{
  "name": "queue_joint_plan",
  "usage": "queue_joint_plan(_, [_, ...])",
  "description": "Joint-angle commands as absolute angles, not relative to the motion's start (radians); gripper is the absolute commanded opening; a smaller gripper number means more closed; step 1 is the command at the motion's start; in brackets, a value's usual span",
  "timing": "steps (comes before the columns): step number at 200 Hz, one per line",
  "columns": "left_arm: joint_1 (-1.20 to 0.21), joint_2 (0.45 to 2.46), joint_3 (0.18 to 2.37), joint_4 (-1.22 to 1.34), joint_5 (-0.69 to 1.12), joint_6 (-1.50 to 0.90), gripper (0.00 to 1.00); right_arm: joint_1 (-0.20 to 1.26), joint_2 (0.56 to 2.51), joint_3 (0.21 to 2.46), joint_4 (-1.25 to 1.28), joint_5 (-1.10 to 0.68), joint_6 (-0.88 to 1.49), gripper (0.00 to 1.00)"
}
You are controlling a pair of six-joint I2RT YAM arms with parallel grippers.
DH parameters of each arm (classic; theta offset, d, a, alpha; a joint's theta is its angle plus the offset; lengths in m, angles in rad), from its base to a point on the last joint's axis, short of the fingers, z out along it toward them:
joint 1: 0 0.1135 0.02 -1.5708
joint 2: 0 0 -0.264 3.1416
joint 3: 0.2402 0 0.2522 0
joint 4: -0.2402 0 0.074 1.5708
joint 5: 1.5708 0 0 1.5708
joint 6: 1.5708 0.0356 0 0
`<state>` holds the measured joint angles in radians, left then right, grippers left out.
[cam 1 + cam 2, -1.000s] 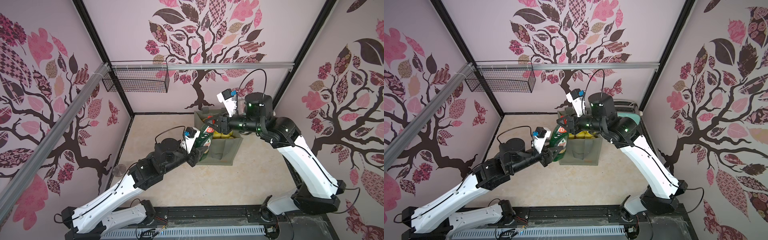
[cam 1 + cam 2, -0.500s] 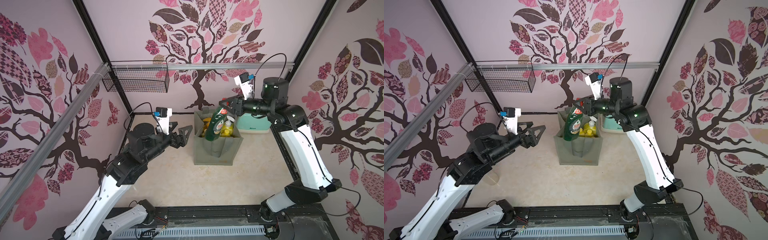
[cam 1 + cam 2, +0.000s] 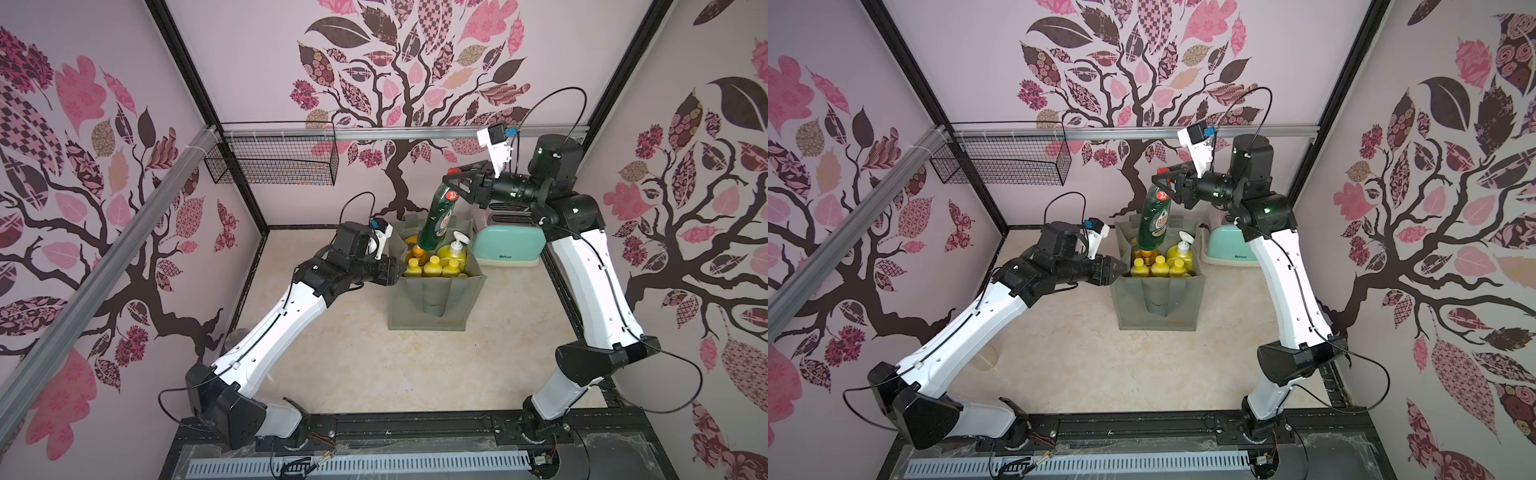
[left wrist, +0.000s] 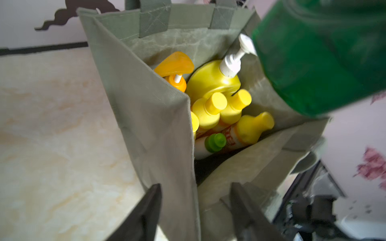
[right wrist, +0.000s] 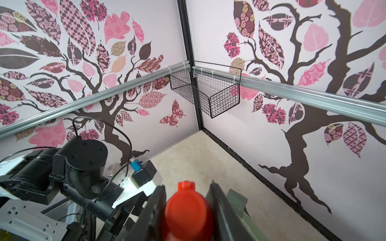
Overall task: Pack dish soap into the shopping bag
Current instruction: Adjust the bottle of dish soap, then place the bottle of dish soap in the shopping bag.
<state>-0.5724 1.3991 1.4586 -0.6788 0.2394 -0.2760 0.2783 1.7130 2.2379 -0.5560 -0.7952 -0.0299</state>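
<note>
The shopping bag [image 3: 432,299] [image 3: 1158,303] stands open on the table. Inside are a yellow white-pump bottle [image 4: 211,81], an orange pump bottle [image 4: 175,64], small yellow-capped bottles [image 4: 215,102] and a white green-capped one [image 4: 215,143]. My right gripper [image 3: 451,176] [image 5: 186,184] is shut on the red cap [image 5: 186,208] of the green dish soap bottle [image 3: 436,220] [image 3: 1154,224], which hangs tilted over the bag's mouth. My left gripper [image 3: 1121,272] [image 4: 195,186] is at the bag's near left corner. Its jaws stand apart with the corner fabric [image 4: 150,116] between them.
A mint toaster [image 3: 509,245] stands just right of the bag against the back wall. A black wire basket [image 3: 270,164] hangs on the back rail at the left. A clear cup [image 3: 986,359] sits by the left wall.
The left gripper let go of the green bottle, swung out to the left with its jaws wide, then came back to the bag's corner with them narrower. The right gripper carried the bottle up over the bag.
</note>
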Motion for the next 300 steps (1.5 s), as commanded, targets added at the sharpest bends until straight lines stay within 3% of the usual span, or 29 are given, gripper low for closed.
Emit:
queue_joint_plan(1, [-0.559, 1.371, 1.464, -0.677, 0.204, -0.254, 0.12, 0.279, 1.703, 2.264, -0.430, -0.881, -0.109, 0.00])
queue_joint_plan(12, [-0.549, 1.354, 1.453, -0.665, 0.181, -0.260, 0.00, 0.279, 1.707, 2.239, -0.381, -0.926, -0.104, 0.00])
queue_joint_plan(109, [-0.538, 1.264, 1.384, -0.586, 0.147, -0.304, 0.00, 0.314, 1.687, 1.941, 0.013, -1.115, -0.140, 0.00])
queue_joint_plan(207, [-0.539, 1.273, 1.365, -0.557, 0.176, -0.315, 0.00, 0.389, 1.748, 1.948, 0.210, -1.126, -0.091, 0.00])
queue_joint_plan(300, [-0.539, 1.285, 1.378, -0.545, 0.202, -0.311, 0.00, 0.389, 1.886, 1.982, 0.229, -1.187, -0.242, 0.00])
